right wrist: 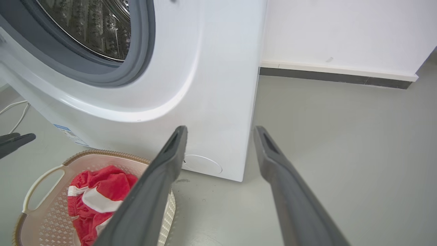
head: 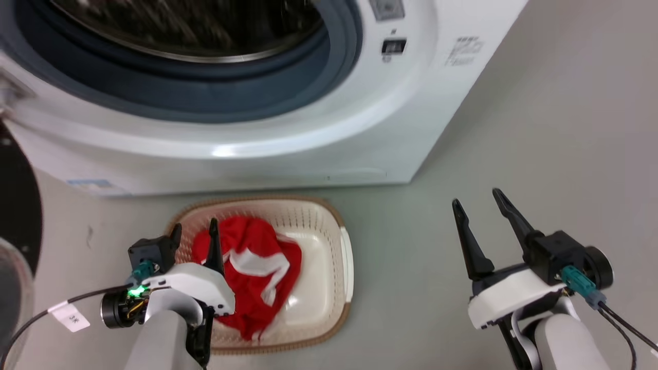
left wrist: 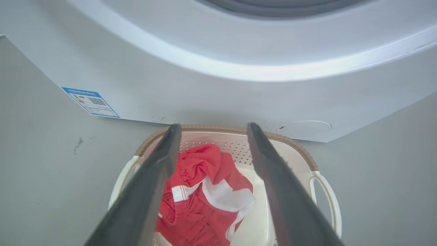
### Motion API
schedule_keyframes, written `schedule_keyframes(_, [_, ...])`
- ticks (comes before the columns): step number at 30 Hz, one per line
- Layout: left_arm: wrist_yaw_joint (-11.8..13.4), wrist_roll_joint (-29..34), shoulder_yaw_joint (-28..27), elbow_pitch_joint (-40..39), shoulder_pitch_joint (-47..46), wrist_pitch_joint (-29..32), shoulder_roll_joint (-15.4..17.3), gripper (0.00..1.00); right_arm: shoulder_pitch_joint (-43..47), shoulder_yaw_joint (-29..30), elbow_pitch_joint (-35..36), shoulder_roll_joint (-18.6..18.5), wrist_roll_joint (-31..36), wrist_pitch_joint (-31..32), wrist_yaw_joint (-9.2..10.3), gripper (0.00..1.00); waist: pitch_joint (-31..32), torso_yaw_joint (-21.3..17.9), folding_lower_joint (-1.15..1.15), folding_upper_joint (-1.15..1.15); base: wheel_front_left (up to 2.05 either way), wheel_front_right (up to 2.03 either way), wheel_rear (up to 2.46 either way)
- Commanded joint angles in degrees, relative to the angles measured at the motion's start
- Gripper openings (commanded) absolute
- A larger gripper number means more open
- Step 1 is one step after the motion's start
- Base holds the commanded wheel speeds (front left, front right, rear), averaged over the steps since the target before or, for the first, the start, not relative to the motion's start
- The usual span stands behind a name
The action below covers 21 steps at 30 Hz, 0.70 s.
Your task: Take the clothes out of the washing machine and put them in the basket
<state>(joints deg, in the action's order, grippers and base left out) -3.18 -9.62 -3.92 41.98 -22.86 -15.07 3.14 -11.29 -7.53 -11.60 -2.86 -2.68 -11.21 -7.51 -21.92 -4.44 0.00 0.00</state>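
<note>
The left gripper (left wrist: 214, 131) is spread wide with nothing between its two dark fingers. It hangs above the basket (head: 345, 246), fingers pointing toward the far rim. In the left wrist view the clothes (left wrist: 205, 191) lie below and between the fingers, with no fabric pinched. In the head view the inner finger crosses the left edge of the red heap, and whether it touches the cloth cannot be told.

The clothes are a crumpled mound of bright red fabric with white bands, resting in the left part of the basket. The cream bottom on the right is bare. Whether the mound is one garment or two cannot be told.

The right gripper (head: 478, 205) is also parted and empty. It hovers over the grey floor (head: 565, 128), well to the right of the basket and apart from the clothes.

The basket sits on the floor just in front of the washing machine (head: 308, 139), its brown woven-look rim near the machine's lower front panel. A blue sticker (left wrist: 90, 102) sits at the panel's lower left corner.

Above, the grey rubber seal (right wrist: 136, 68) rings the perforated steel drum (right wrist: 92, 27). The black-rimmed door (head: 15, 205) stands at the far left.
</note>
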Motion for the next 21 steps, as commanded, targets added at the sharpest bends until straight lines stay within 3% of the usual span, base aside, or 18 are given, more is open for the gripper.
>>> schedule_keyframes(1, [-0.26, 0.6, 0.03, -1.73, 1.66, -0.14, -0.16, 1.0, 1.44, 0.65, 0.45, -0.02, 0.5, 0.32, 0.04, 1.0, 8.03, 0.59, 0.0, 0.0, 0.0, 0.0, 0.0])
schedule_keyframes(21, [0.58, 6.19, 2.54, -27.98, 12.38, -0.14, 0.2, 1.0, 11.3, 6.02, 10.93, -0.02, 2.75, 5.96, 0.04, 1.0, 21.23, 2.06, 0.0, 0.0, 0.0, 0.0, 0.0])
